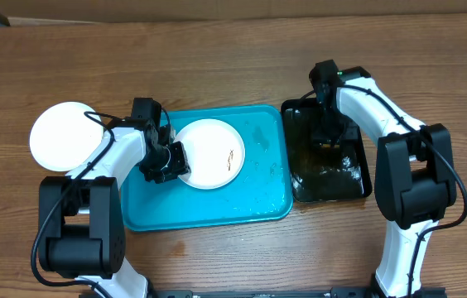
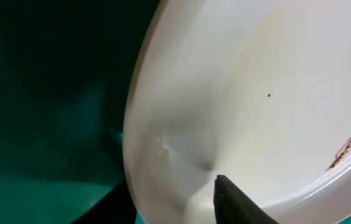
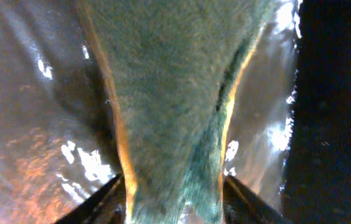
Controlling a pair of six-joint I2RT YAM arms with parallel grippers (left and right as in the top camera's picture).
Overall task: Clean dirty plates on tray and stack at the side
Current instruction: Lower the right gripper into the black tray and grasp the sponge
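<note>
- A wood-grain counter (image 1: 233, 66) carries the blue tray (image 1: 258, 207) in the middle. A black tray (image 1: 358, 178) sits just beside its right rim.
- The plate (image 1: 204, 149) lies on the blue tray, near its centre. The left claw (image 1: 171, 159) is at the plate's left rim.
- In the left wrist view one fingertip (image 2: 238, 202) shows over the rim. We cannot tell whether that claw is clamped on the plate or only around it.
- The right claw (image 1: 326, 136) hangs over the black tray, well apart from the plate. It is open around a green sponge (image 3: 175, 93) with yellow edges, above a shiny wet surface.
- We judge the step to be wetting the sponge before scrubbing.
- To do it well, we would make sure of the left claw's hold on the rim first, so the plate cannot skate on the wet tray.
- Then we would bring the sponge across low and lay its flat face on the smear (image 1: 229, 157).
- We would wipe towards the held rim, not away from it. Light pressure should do, since a shallow plate may tip if pushed at its far edge.
- The plate is round, shallow and white. It has a thin brown streak right of centre and a tiny dark speck (image 2: 269, 95) nearer the middle.
- A second plate (image 1: 64, 136), plain white, sits on the counter left of the tray. Any stacking would go there, we think. We see no third plate.
</note>
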